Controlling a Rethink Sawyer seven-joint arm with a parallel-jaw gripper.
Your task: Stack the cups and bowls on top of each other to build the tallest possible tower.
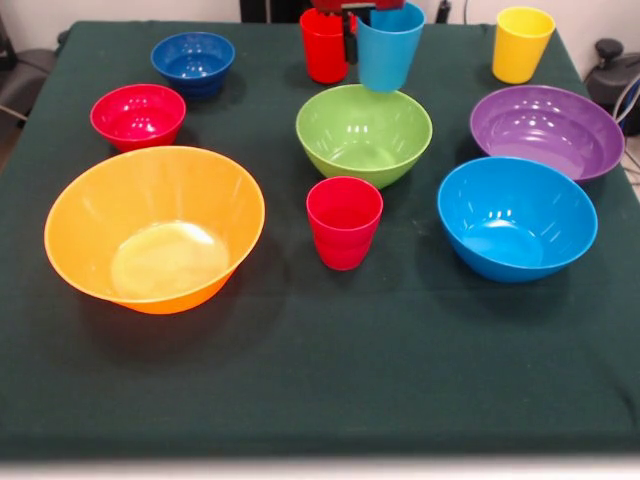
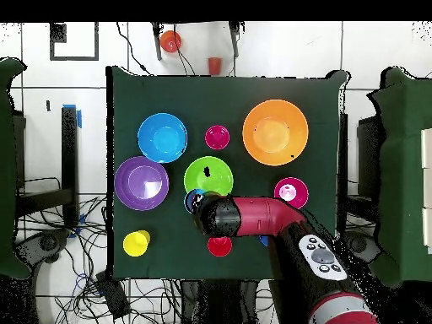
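My gripper (image 1: 368,14) is shut on the light blue cup (image 1: 390,45) and holds it upright above the far rim of the green bowl (image 1: 364,132). From overhead the cup (image 2: 194,201) peeks out beside the arm's wrist (image 2: 221,216). One red cup (image 1: 324,45) stands just left of the held cup, another red cup (image 1: 344,222) in front of the green bowl. The yellow cup (image 1: 522,44) is at the far right. Standing singly are the orange bowl (image 1: 155,228), blue bowl (image 1: 516,216), purple bowl (image 1: 546,130), small red bowl (image 1: 138,115) and dark blue bowl (image 1: 193,62). No tower stands.
A dark green cloth (image 1: 320,390) covers the table. Off the table in the overhead view lie an orange cup (image 2: 170,40), a small red cup (image 2: 214,64) and cables (image 2: 101,287) on the floor. The arm (image 2: 270,221) hides most of the dark blue bowl there.
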